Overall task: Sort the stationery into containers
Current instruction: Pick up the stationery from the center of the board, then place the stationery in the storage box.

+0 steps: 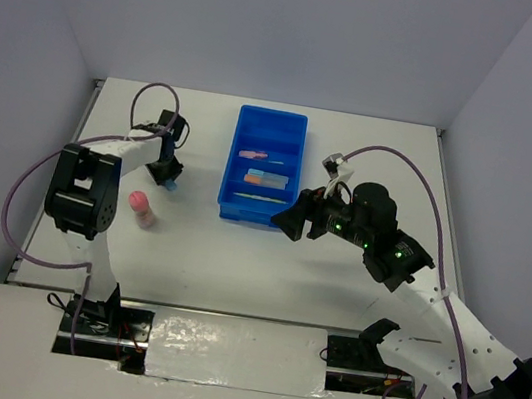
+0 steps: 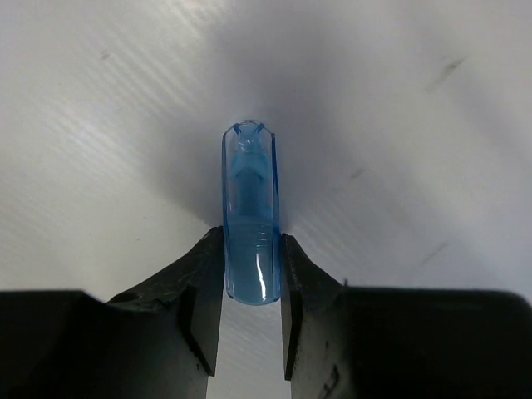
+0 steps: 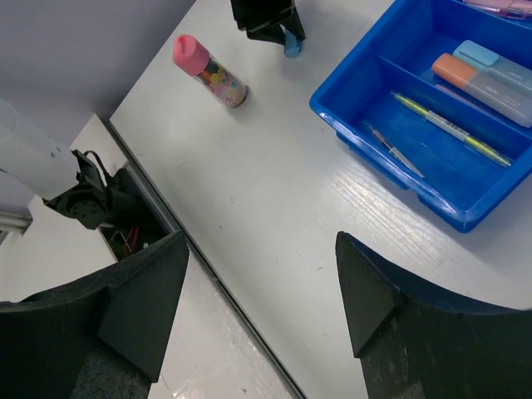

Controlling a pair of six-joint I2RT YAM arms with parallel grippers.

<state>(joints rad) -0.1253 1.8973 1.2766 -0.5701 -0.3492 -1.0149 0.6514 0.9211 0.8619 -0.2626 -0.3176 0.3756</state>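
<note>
Fingers point(image 2: 199, 307) of my left gripper point(image 2: 251, 249) hide the blue marker point(image 2: 249, 191) low on both sides. From above, the pieces point(image 1: 262, 174) in the blue tray point(image 1: 272, 130) are too small to name; my right wrist view crops its far end.

You have bare table point(image 1: 234, 275) across the lower centre of the top view, between the pink-capped bottle point(image 1: 144, 209) at left and the right gripper point(image 1: 289, 224), jaws wide, at the blue tray's point(image 1: 234, 154) near right corner. Left of the tray, the left gripper point(image 1: 170, 184), clamped on a blue marker point(image 2: 249, 224), blocks the lane.
</note>
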